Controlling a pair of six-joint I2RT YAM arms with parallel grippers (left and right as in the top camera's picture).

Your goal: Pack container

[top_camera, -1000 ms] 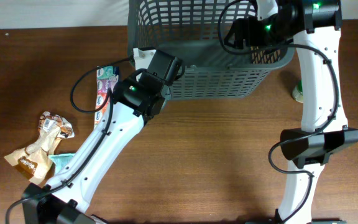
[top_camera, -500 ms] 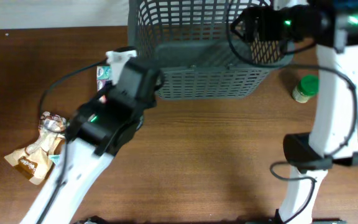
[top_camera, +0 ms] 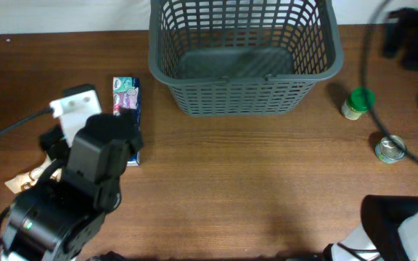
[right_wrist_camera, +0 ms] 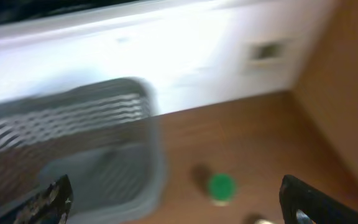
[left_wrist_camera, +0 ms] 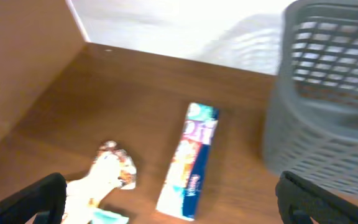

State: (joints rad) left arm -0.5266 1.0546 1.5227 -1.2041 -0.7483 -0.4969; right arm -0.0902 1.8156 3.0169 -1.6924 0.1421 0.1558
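Left arm has drawn back from the basket's left front corner to the near-left table area, now covering most of the wrappers and exposing the box. Right arm has left the basket's right rim, revealing the jar and can.

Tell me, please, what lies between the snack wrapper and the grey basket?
A long printed box lies flat between the snack wrapper and the basket, touching neither, as the left wrist view shows.
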